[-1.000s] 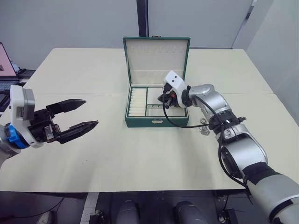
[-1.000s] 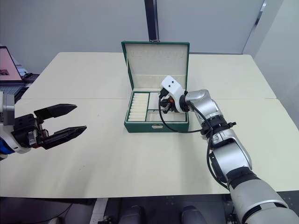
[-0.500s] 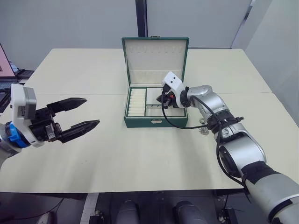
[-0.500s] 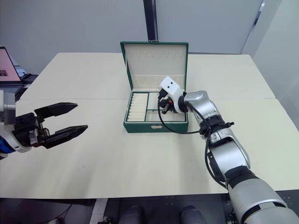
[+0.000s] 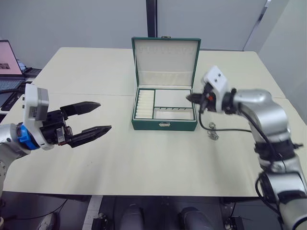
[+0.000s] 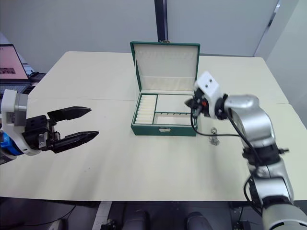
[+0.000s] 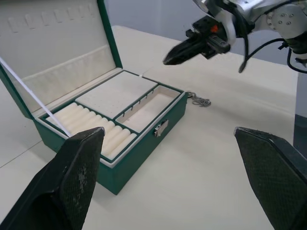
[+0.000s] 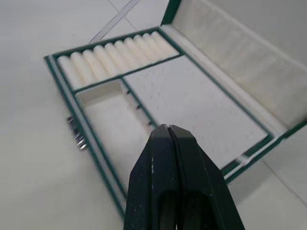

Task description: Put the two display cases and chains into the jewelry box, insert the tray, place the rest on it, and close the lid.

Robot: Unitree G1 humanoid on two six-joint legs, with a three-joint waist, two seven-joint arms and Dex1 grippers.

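Observation:
The dark green jewelry box [image 5: 148, 125] stands open at mid-table, its lid [image 5: 166, 60] upright behind it. The tray [image 5: 170, 98] sits inside the box, with its ribbed ring rolls on the left. My right gripper [image 5: 188, 97] is shut and empty, hovering over the box's right edge. Just right of the box, a small silver chain cluster [image 5: 213, 134] lies on the table. My left gripper [image 5: 104, 116] is open and empty, held above the table well left of the box. The two display cases are hidden.
An open laptop [image 5: 9, 57] sits past the table's far left corner. A seam [image 5: 96, 94] runs across the cream tabletop behind the left gripper. The right arm's black cable [image 5: 206, 127] hangs close to the chain cluster.
The camera has shifted. My right gripper has pulled back from over the tray's right compartments to the box's right edge. The left gripper holds about the same pose.

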